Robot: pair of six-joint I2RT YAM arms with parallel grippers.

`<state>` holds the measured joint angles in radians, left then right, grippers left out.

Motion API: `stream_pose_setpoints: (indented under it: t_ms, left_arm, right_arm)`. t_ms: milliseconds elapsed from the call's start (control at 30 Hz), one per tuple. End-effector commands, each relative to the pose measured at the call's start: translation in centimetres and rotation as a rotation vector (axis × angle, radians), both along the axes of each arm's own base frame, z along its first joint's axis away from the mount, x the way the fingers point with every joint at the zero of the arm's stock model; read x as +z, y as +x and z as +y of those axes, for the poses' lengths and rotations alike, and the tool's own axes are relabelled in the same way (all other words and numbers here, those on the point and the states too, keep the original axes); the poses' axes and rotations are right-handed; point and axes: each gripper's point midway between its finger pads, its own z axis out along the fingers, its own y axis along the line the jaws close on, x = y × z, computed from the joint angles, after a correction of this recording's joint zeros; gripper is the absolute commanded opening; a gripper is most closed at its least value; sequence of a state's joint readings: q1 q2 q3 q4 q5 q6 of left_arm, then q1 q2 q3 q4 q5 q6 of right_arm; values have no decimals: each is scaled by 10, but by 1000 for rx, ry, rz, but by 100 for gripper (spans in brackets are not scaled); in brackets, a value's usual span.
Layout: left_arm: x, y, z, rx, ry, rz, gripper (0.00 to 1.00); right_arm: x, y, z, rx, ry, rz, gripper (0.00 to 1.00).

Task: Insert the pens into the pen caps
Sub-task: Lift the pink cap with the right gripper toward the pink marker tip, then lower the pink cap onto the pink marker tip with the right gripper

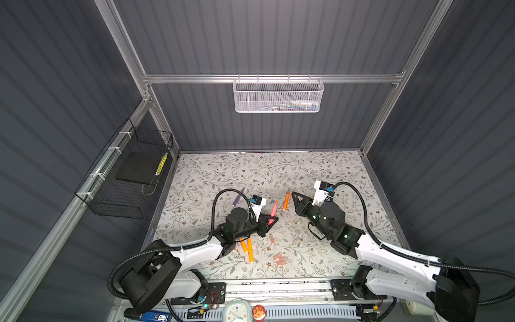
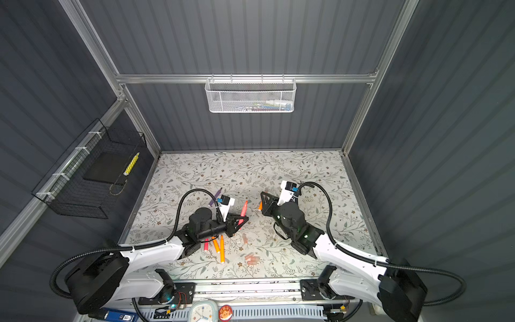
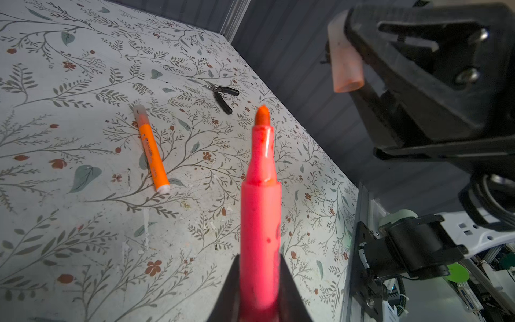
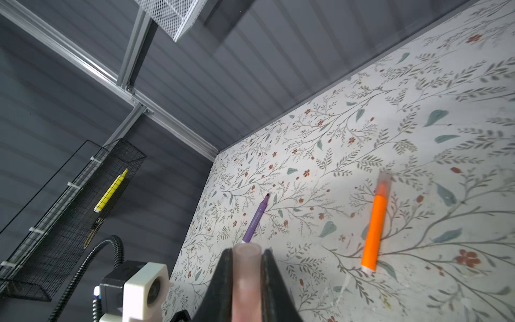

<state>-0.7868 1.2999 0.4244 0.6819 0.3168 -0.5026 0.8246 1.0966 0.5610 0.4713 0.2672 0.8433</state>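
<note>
while our left claw (image 3: 260, 260) is clenching a red-pink pen (image 3: 260, 212), tip bare, we are gripping a pinkish cap (image 4: 246, 281) in our right claw (image 4: 246, 255). both are hanging near the capped orange pen (image 1: 286, 201), which is lying on the worktop (image 1: 223, 172) between them; the purple pen (image 4: 255, 220) is lying past the left claw from it.

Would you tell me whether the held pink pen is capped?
Uncapped: the pink pen shows a bare tip; the cap sits apart in the right gripper.

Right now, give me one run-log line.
left gripper: shut on red-pink pen | right gripper: shut on pen cap | not yet joined
</note>
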Motion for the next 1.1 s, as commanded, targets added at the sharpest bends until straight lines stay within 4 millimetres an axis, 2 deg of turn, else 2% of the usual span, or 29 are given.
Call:
stream_pose_setpoints:
  t_ms: [0, 267, 867, 1067]
  left_arm:
    - [21, -1, -7, -25, -44, -36, 0]
    - [20, -1, -7, -27, -43, -32, 0]
    - [20, 0, -9, -27, -43, -30, 0]
    - [20, 0, -8, -27, -41, -32, 0]
  right_arm:
    - [30, 4, 26, 89, 85, -51, 0]
    - [25, 9, 44, 134, 118, -30, 0]
    - [5, 17, 54, 135, 98, 14, 0]
    - [-3, 15, 63, 165, 108, 38, 0]
